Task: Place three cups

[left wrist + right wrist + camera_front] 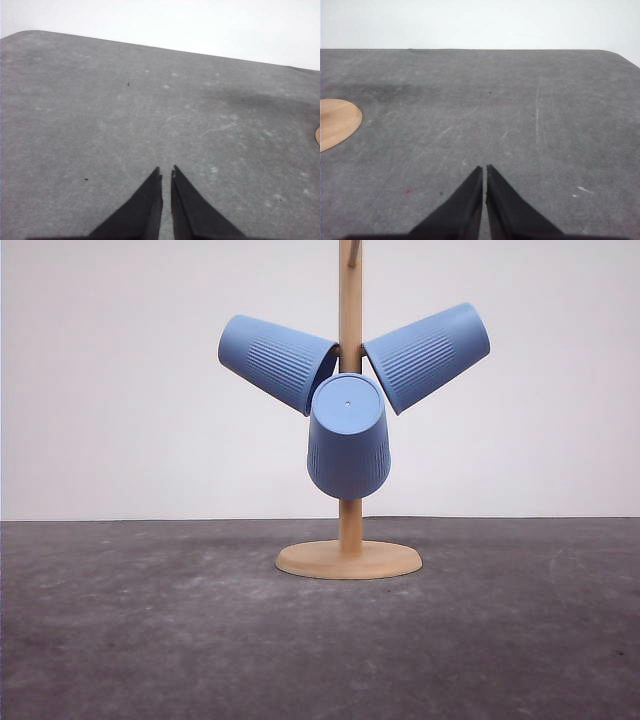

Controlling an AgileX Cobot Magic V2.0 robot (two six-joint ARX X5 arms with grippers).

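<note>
Left gripper and right gripper both nearly closed, empty, above counter. Three cups hang on stand; a careless lift could topple it.

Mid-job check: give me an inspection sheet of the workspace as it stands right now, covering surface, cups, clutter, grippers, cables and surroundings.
Surface: dark grey table, scuffed, with pale scratches.
Job's things: three blue cups hang on the wooden stand: left cup, right cup, front cup with its base toward the camera.
Clutter: nothing seen.
Grippers: left gripper and right gripper both closed, empty, above bare table.
Cables: nothing seen.
Surroundings: plain white wall behind the table.
</note>
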